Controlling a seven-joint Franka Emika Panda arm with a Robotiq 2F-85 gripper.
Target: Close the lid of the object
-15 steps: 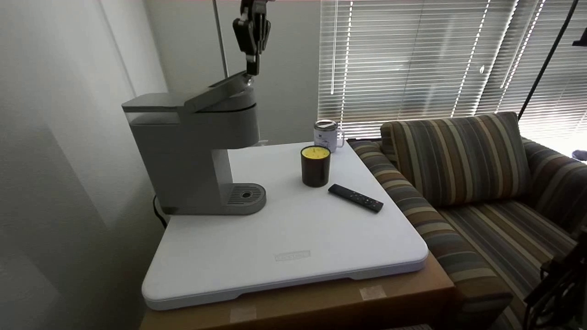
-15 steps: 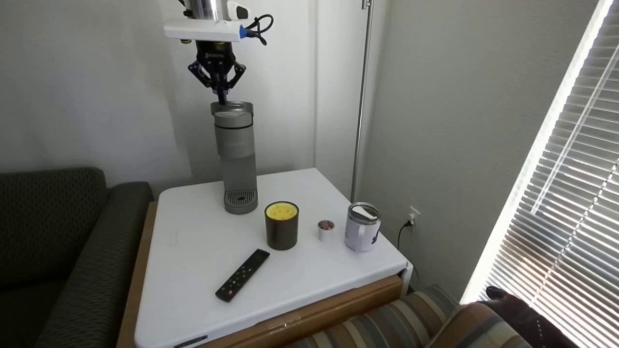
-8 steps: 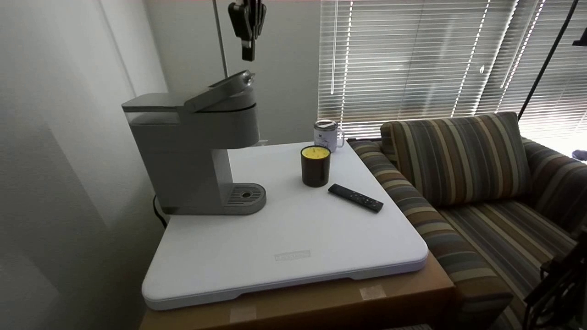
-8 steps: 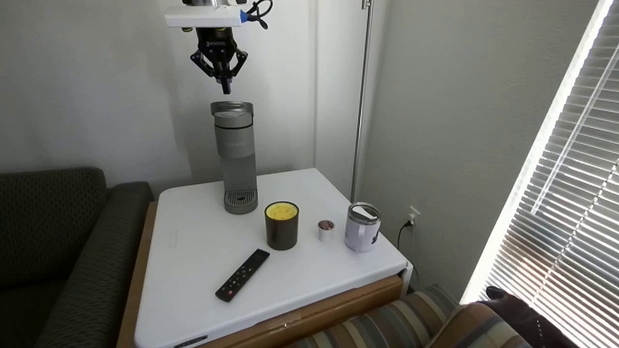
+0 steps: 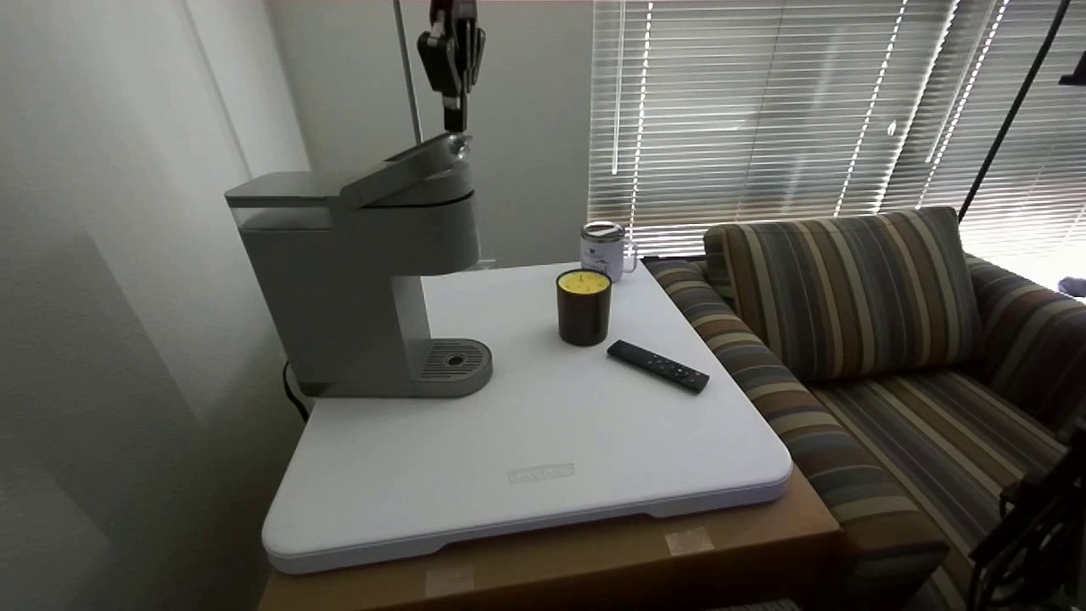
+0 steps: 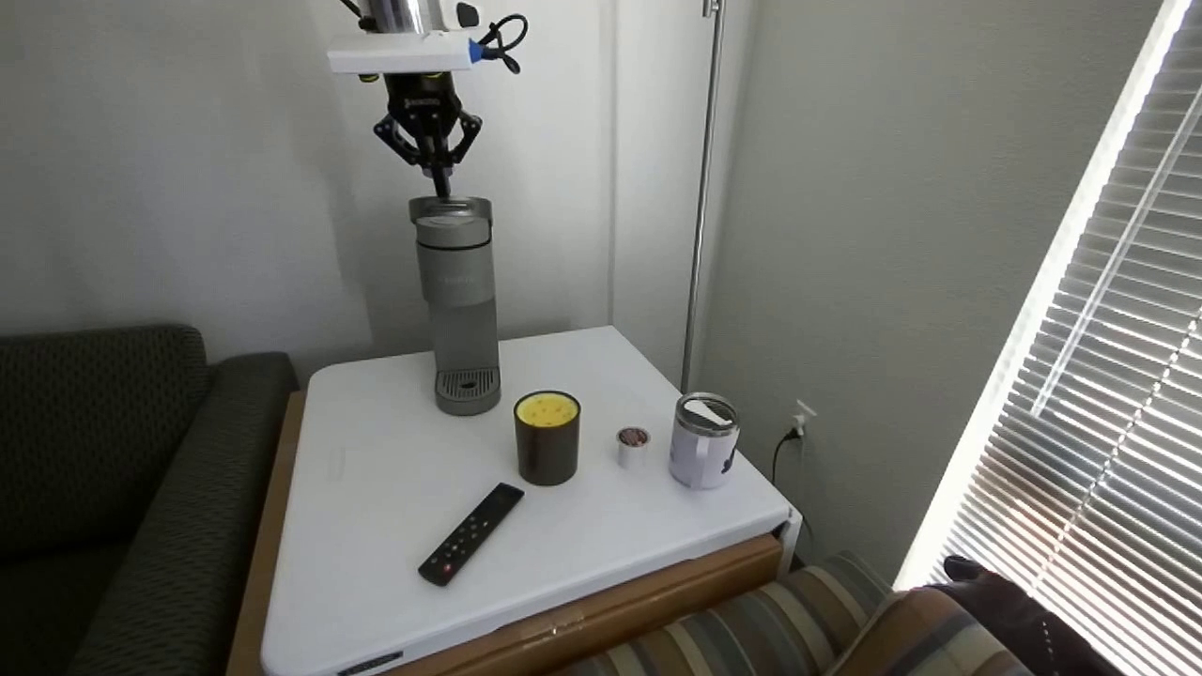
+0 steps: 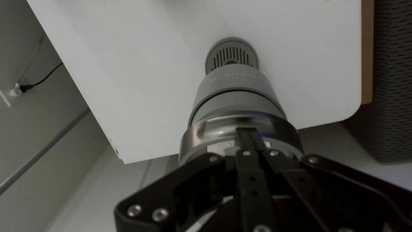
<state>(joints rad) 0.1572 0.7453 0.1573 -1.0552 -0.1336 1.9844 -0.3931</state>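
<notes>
Grey coffee machine (image 5: 348,314), claw (image 7: 248,130) pinched narrow over tilted lid (image 5: 407,171), jar (image 6: 547,451), remote (image 6: 471,533), mug (image 6: 697,460) nearby

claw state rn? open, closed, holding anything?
Claw: closed, jaws together, holding nothing; it hangs at or just above the raised lid of the coffee machine, contact unclear.

Arm (image 6: 402,15) cut off up top, ext. view; gripper (image 7: 249,129) hides pt. of lid (image 7: 220,130), poss. touching, unclear.

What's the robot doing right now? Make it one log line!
lid: tilted partly open | end effector: shut, above lid's front edge, contact unclear | coffee machine: upright on tabletop
</notes>
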